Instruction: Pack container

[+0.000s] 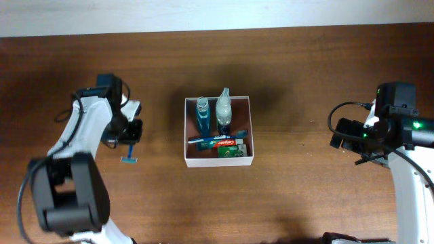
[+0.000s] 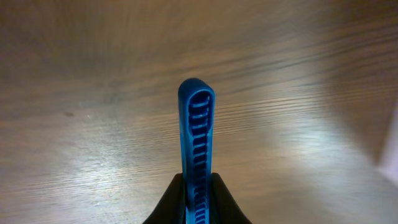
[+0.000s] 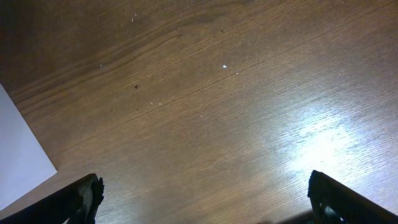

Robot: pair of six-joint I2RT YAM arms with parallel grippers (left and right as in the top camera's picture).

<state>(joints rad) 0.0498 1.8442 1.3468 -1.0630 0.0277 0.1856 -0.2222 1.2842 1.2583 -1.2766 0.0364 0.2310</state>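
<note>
The container (image 1: 190, 161) is a square white-walled box at the table's middle. It holds a blue bottle (image 1: 203, 115), a clear bottle (image 1: 223, 108), a blue toothbrush (image 1: 207, 140), a red toothpaste box (image 1: 226, 143) and a small green carton (image 1: 232, 152). My left gripper (image 1: 128, 131) stands left of the container and is shut on a blue razor (image 1: 129, 157). Its ribbed handle (image 2: 198, 137) sticks out between the jaws (image 2: 198, 190) above the bare wood. My right gripper (image 1: 341, 134) is far right of the container, open and empty (image 3: 205, 199).
The wooden table (image 1: 291, 196) runs to a pale wall at the back edge. A white surface (image 3: 18, 155) shows at the left edge of the right wrist view. A pale strip (image 2: 392, 149) shows at the right edge of the left wrist view.
</note>
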